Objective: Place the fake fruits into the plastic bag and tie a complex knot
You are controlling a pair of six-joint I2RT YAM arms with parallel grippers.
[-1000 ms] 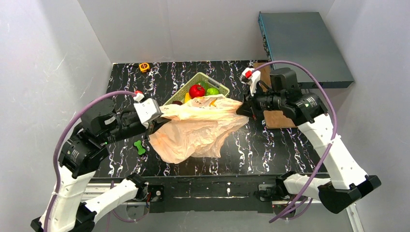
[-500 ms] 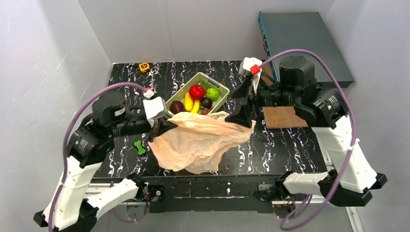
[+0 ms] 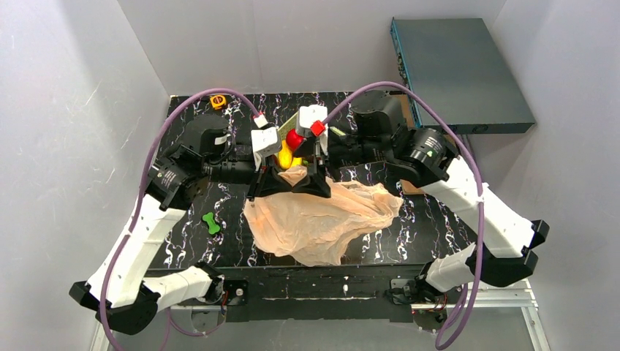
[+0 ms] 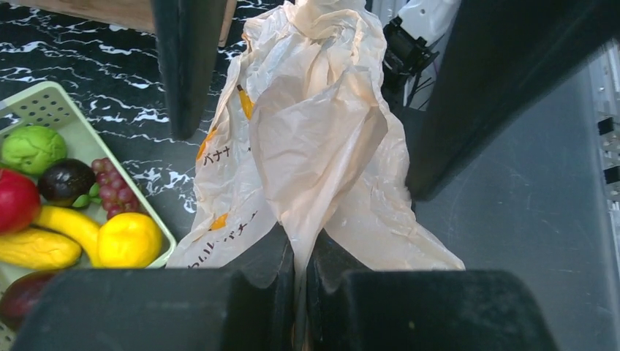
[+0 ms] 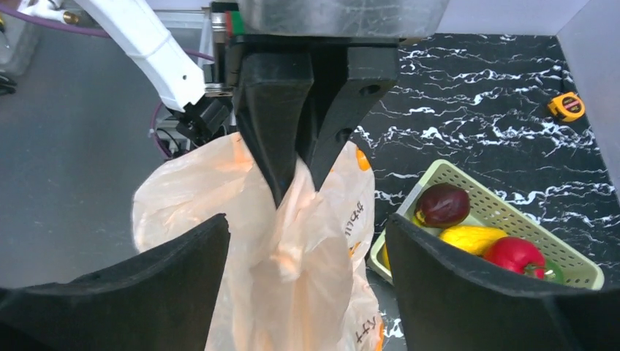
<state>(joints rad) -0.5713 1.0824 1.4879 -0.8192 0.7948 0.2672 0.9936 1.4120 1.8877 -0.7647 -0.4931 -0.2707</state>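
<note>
The plastic bag [image 3: 322, 223], thin, crinkled, translucent peach with orange print, is lying mid-worktop [image 3: 219, 252], just in front of the light green basket [image 4: 44, 99] where the fake fruits [image 4: 128, 240] are sitting. Its gathered top is rising toward the basket while its body is spreading left to right toward the near edge. The fingers of the left gripper [image 4: 300, 252] are pinching a fold of that top, and those of the right gripper [image 5: 305, 227] are standing spread either side of it.
</note>
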